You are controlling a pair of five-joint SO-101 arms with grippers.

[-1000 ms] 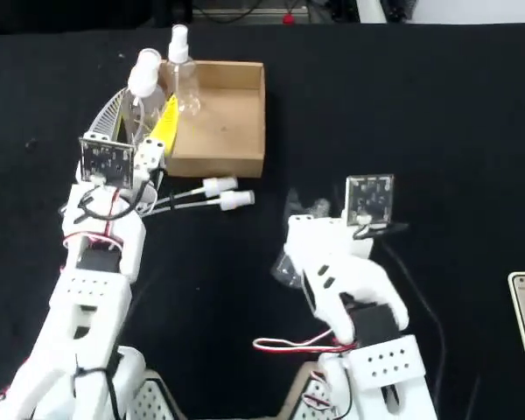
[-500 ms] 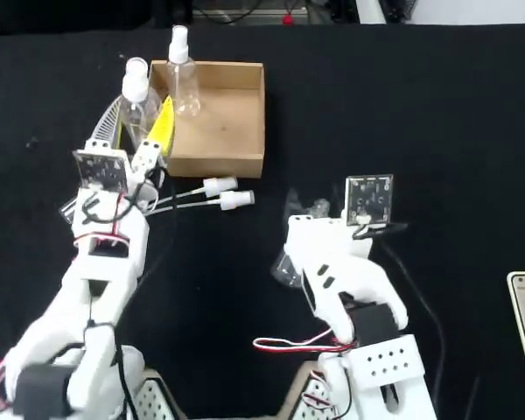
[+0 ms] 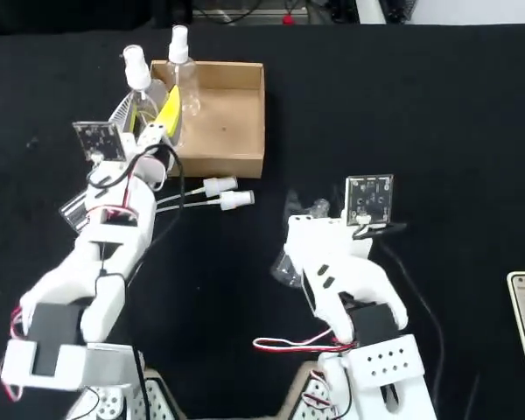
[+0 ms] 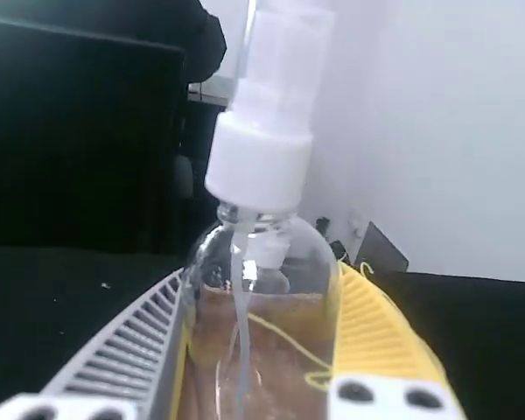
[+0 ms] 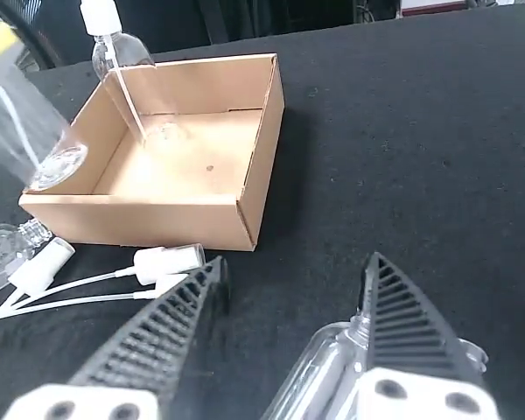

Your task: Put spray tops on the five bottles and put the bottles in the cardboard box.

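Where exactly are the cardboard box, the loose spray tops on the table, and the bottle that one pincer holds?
cardboard box (image 3: 219, 164): high view, its front wall.
loose spray tops (image 3: 220, 185): high view, white head of one.
held bottle (image 4: 271, 315): left wrist view, clear body.

You've got a black table (image 3: 437, 114) carrying the cardboard box (image 3: 219, 164), two loose spray tops (image 3: 220, 185) just beside its front wall, and an uncapped bottle (image 3: 287, 268) lying apart from them.

Outstretched left arm (image 3: 114, 236), left hand (image 3: 151, 103) clamped tight; right arm (image 3: 346, 271) folded back, right hand (image 5: 295, 267) spread apart.
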